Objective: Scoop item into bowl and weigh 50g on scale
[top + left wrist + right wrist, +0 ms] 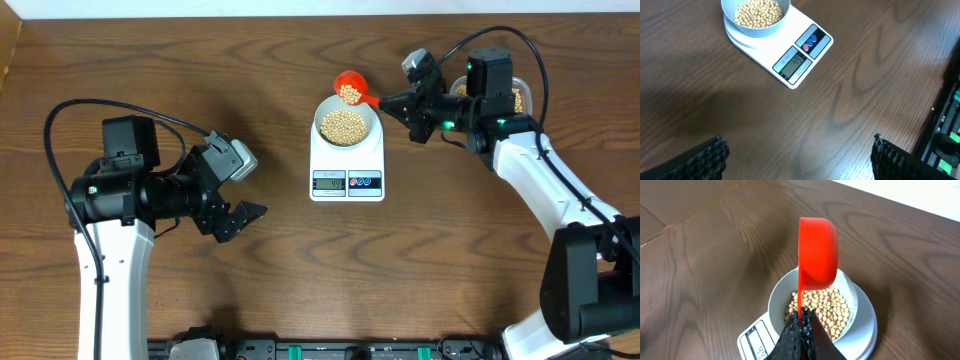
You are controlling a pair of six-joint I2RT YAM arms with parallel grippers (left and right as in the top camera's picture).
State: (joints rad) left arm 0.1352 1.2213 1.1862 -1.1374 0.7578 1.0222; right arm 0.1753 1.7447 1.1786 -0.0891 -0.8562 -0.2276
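One scoop (349,90), clenched in our right gripper (388,101), hangs over the bowl's (756,32) far rim; our left gripper (800,157) gapes, farther off.

My pincer (801,329) grips red scoop (817,255) by its handle, tipped on edge above beans (829,312) in bowl (854,297) on scale (867,327).

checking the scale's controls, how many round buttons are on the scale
3: a red button and two blue buttons, side by side on the scale, next to its display.

Dark brown wood-grain table (300,280), pale surface (920,195) beyond its far edge, black equipment rail (330,350) along the near edge.
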